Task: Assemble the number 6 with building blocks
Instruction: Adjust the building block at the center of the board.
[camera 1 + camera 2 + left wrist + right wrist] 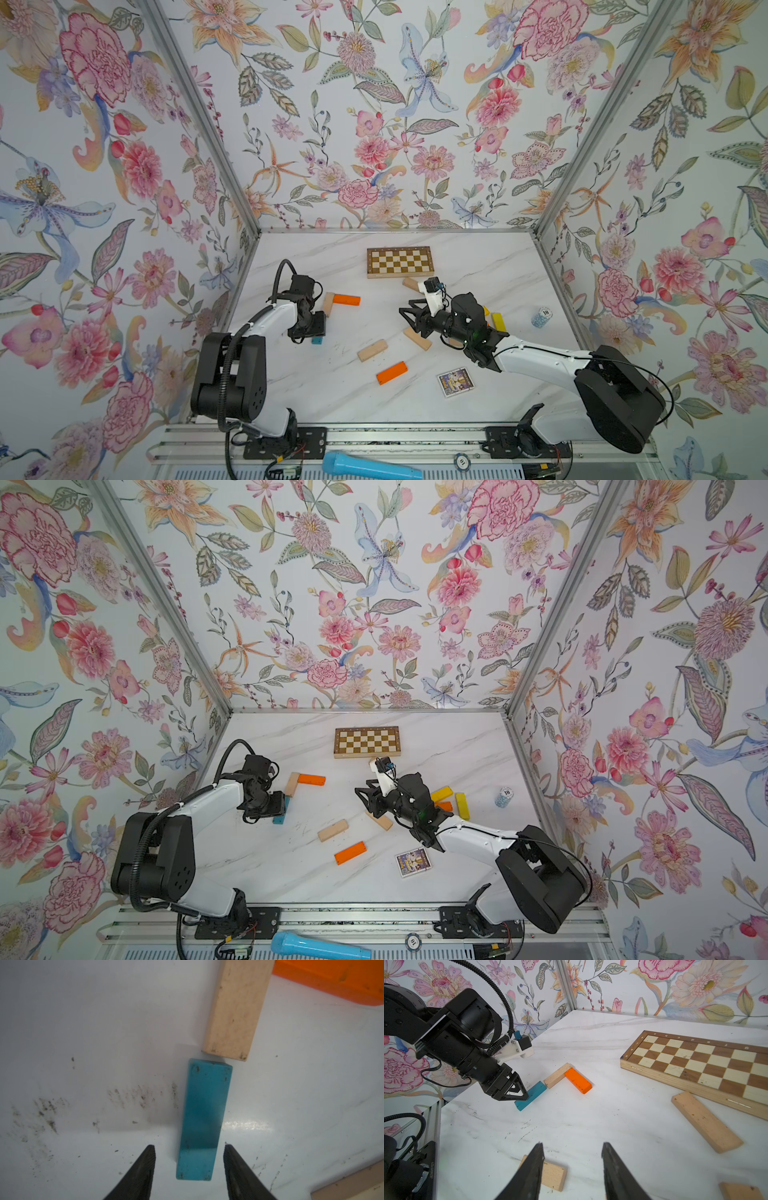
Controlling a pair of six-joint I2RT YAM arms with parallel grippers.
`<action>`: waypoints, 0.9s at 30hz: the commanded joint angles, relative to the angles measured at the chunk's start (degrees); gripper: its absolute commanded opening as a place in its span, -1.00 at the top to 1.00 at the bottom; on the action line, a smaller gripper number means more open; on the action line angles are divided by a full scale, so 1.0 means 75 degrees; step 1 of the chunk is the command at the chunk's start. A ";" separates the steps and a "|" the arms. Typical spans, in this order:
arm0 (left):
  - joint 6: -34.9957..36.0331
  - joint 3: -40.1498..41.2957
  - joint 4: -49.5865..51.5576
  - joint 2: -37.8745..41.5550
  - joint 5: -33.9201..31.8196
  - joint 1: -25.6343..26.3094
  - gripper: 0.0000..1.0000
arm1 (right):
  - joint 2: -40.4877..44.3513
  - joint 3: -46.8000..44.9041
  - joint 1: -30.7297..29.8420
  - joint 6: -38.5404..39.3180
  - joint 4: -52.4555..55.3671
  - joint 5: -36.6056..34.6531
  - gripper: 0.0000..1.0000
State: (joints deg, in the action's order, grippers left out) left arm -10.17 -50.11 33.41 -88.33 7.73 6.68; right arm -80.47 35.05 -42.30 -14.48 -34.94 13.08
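A teal block lies flat on the white table, end to end with a pale wood block that meets an orange block in an L. My left gripper is open and straddles the teal block's near end, with a gap on each side. It shows in both top views, left gripper over teal block. My right gripper hangs open and empty above the table's middle, with a pale block lying below one finger. Loose blocks lie about: pale, orange, pale, yellow.
A checkered board lies at the back with a pale block before it. A small card box sits front right and a stack of chips at the right. A blue microphone rests on the front rail.
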 commanded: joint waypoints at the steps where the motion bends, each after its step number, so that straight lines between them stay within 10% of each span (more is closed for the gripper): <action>1: 0.0101 0.0071 -0.0086 -0.0115 0.0162 0.0082 -0.12 | -0.0108 -0.0056 -0.0008 0.0091 -0.0263 0.0090 0.05; 27: 0.0185 0.0025 -0.0049 -0.0679 0.0248 0.0246 0.32 | -0.0044 -0.0161 0.0102 0.0056 -0.0296 0.0006 0.05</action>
State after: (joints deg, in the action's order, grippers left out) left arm -9.28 -50.13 32.25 -92.27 8.64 7.94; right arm -80.79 34.68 -41.95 -14.50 -35.81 13.06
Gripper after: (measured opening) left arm 0.351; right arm 0.475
